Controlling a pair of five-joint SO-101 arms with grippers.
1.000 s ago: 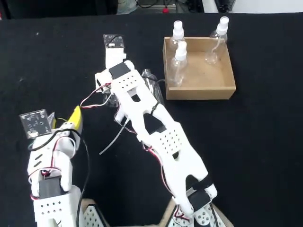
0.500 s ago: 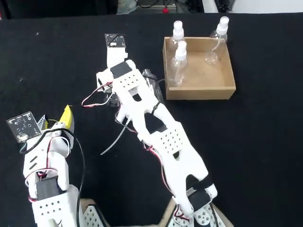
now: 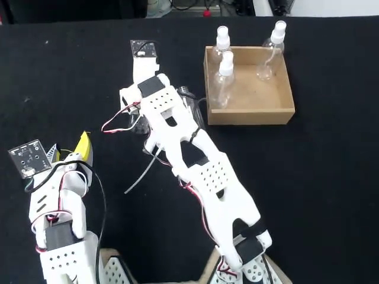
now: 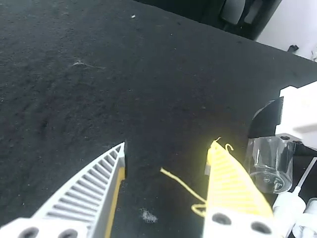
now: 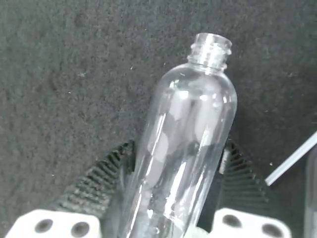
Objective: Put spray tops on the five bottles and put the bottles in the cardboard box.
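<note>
A clear bottle (image 5: 185, 134) with a bare threaded neck sits between the black fingers of my right gripper (image 5: 178, 146), which is shut on it. In the left wrist view its round bottom (image 4: 270, 166) faces my left gripper (image 4: 168, 146). That gripper is open over bare black cloth, with nothing between its white and yellow fingers. In the high view my left gripper (image 3: 70, 145) is at the lower left. The right arm (image 3: 177, 136) stretches up the middle. The cardboard box (image 3: 249, 115) holds three bottles with spray tops (image 3: 225, 71).
Another clear bottle (image 3: 188, 97) lies between the right arm and the box. A loose spray top's thin white tube (image 3: 142, 171) lies on the cloth by the right arm, and the spray top (image 4: 292, 203) is also in the left wrist view.
My left arm swung back to the left and away from the right gripper between one second and half a second ago, then stayed put. The right arm has barely moved.
</note>
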